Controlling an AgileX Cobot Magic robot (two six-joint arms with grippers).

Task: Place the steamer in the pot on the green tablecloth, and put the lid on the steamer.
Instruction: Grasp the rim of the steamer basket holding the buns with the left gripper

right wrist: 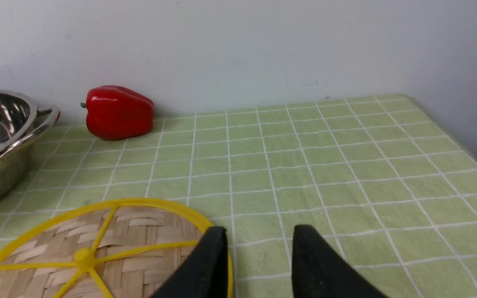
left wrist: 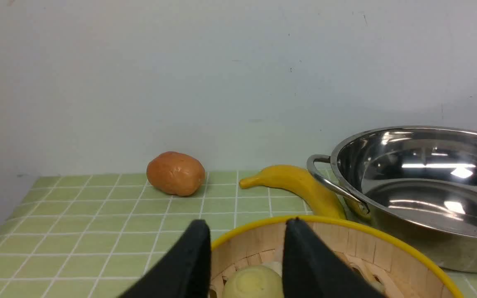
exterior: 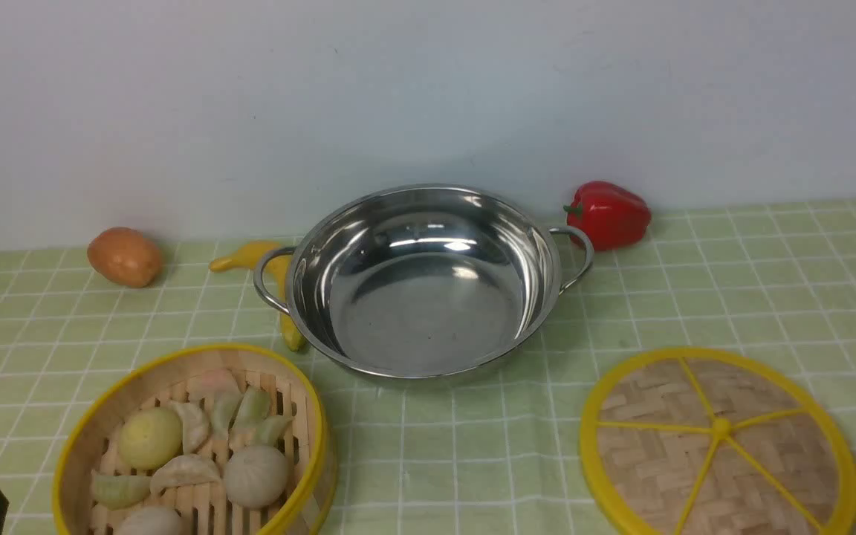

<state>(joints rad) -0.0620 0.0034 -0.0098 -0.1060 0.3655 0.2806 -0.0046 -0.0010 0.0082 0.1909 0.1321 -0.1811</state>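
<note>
- Front view: the stainless-steel pot sits between steamer and lid at the back of the green tablecloth, probably so either arm can reach it.
- Front view: the bamboo steamer, filled with dumplings and buns, rests at the near left, likely meant for the left arm; its level floor should keep the food from rolling.
- Front view: the woven lid lies flat at the near right, its knob upward, presumably ready for a right-hand pinch once the steamer is in.
- Left wrist view: the left gripper has its fingers spread with nothing pinched, the steamer showing beyond and between them; that gap would suit straddling its rim.
- Right wrist view: the right gripper also has parted, unloaded fingers, with the lid nearby; it would need to shift toward the knob.
</note>
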